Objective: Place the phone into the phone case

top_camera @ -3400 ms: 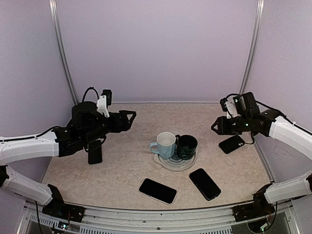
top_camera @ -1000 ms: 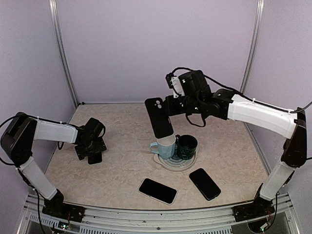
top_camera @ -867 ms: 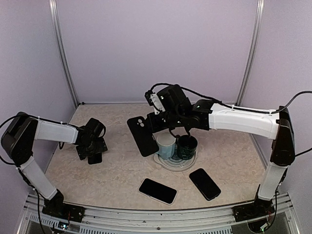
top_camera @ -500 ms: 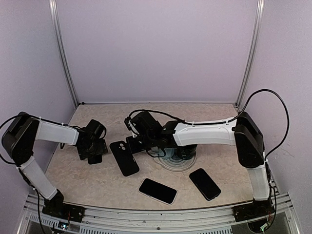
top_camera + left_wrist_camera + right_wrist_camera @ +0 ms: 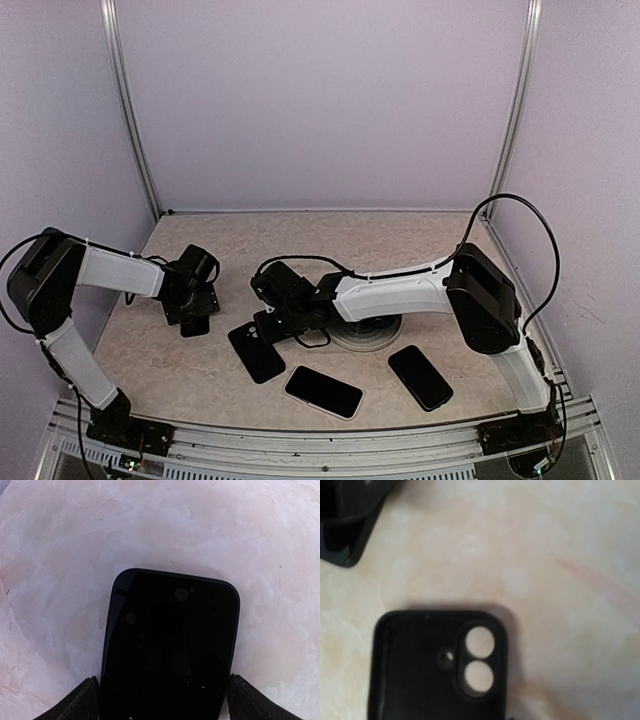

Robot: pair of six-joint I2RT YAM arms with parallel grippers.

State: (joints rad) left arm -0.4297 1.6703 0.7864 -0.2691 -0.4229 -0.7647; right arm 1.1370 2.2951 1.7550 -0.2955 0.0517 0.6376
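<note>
A black phone (image 5: pixel 170 645) lies screen up on the marbled table, at the left in the top view (image 5: pixel 196 325). My left gripper (image 5: pixel 192 308) is down on it, with a fingertip (image 5: pixel 80 702) against each long side of the phone. My right arm reaches across to the middle left. Its gripper (image 5: pixel 268 328) holds a black phone case (image 5: pixel 256 352) low at the table, just right of the phone. The case (image 5: pixel 430 670) faces inside up, with two round camera holes. The right fingers barely show in the right wrist view.
Two more black phones lie near the front, one in the middle (image 5: pixel 323 391) and one to the right (image 5: pixel 420 377). A plate (image 5: pixel 350 345) with mugs sits mostly hidden behind my right forearm. Side posts and walls ring the table.
My right arm has swung from the right side across the table, carrying the case over the mugs and lowering it beside the phone. My left gripper came down onto the phone and has stayed there.
</note>
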